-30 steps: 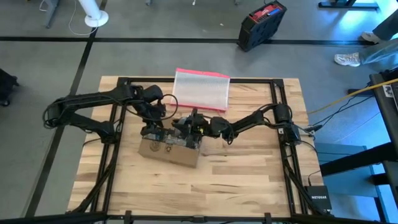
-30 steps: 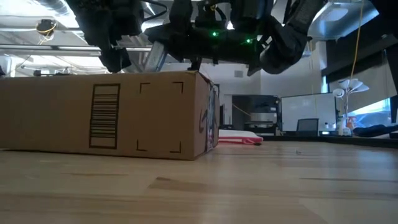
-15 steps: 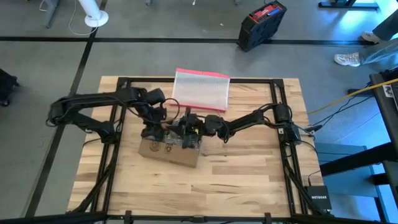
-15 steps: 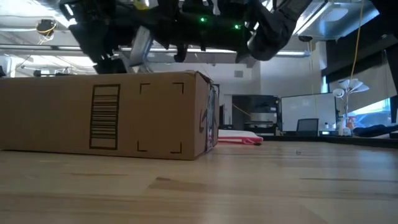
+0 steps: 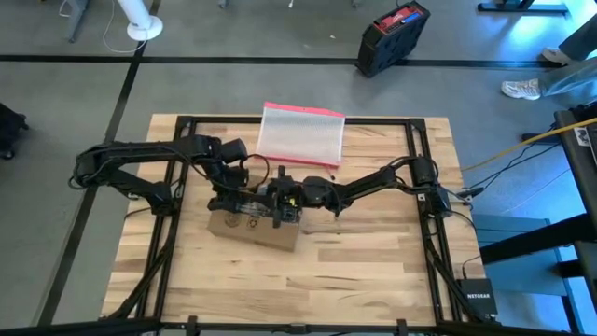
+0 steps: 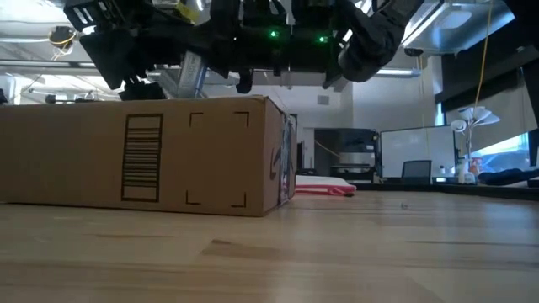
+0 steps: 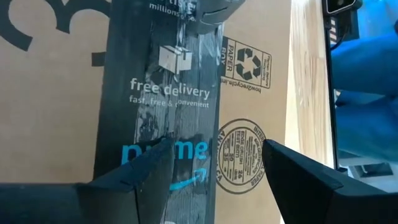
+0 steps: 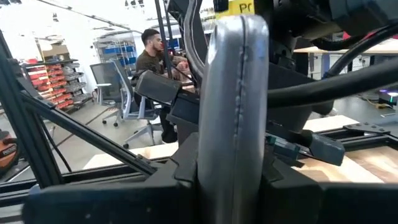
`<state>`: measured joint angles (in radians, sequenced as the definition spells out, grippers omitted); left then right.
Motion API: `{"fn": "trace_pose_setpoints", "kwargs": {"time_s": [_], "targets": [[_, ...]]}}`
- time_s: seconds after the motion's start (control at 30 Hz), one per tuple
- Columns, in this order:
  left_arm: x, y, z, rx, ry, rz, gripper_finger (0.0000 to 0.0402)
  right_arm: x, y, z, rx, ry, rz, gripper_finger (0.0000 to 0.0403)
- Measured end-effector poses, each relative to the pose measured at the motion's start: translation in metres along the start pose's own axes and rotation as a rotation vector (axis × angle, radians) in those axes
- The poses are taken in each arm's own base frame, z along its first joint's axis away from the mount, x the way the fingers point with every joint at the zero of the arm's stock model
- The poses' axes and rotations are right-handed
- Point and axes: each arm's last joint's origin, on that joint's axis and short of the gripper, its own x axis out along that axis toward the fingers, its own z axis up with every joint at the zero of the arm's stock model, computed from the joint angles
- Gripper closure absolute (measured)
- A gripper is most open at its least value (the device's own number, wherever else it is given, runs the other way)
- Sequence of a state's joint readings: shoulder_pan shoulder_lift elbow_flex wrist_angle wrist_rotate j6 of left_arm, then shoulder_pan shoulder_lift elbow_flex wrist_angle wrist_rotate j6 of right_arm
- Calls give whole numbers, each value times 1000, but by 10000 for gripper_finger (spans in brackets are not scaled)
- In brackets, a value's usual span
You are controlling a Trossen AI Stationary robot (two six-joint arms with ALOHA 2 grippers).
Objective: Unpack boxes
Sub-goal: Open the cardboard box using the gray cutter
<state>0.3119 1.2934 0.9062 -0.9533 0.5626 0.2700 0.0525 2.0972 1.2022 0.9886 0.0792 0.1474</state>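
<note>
Step in hand, as judged: opening the tape seam. The brown corrugated cardboard box (image 5: 254, 227) with a black printed tape strip (image 7: 163, 106) sits closed on the wooden counter (image 5: 373, 271), nearer than the clear pouch with pink-red edge (image 5: 300, 135). Left pincer (image 7: 214, 171) is held part open, empty, just over the box top astride the tape. Right pincer (image 5: 282, 198) is clamped on the thick grey metal handle of a box cutter, over the tape on the box top. Next move: blade set into the seam and drawn along it. Versus one second ago: both arms shifted slightly nearer over the box; box unmoved.
</note>
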Motion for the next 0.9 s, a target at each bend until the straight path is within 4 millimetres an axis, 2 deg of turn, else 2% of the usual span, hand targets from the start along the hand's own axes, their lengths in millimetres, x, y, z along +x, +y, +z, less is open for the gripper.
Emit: {"fn": "trace_pose_setpoints", "kwargs": {"time_s": [0.53, 0.9], "targets": [[0, 1, 0, 21, 14, 48, 166, 3, -12, 5, -54, -10, 13, 338], [-1, 6, -1, 40, 53, 213, 166, 3, -14, -3, -84, 88, 45, 338]]}}
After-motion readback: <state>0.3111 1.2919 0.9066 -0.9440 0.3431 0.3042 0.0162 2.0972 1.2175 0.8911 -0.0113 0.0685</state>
